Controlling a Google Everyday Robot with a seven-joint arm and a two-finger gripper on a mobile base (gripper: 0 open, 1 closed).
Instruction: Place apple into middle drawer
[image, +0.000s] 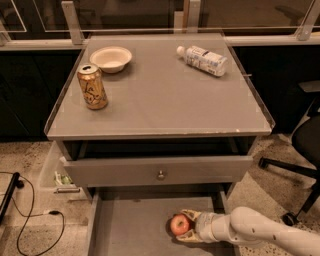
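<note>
Apple (180, 224) — round, smooth, red — was held between the gripper's (181, 226) pale fingers in the drawer (127, 227), near its right rail; flat grey floor was seen bare leftward.

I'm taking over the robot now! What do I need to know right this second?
Two-finger gripper: low inside the pulled-out wide grey middle drawer tray, at its right side, shut on the round red-orange apple.
Done: drawer open, apple brought into it. Cannot tell whether it touches the floor.
Left: set it down, let go, pull the white arm out.
</note>
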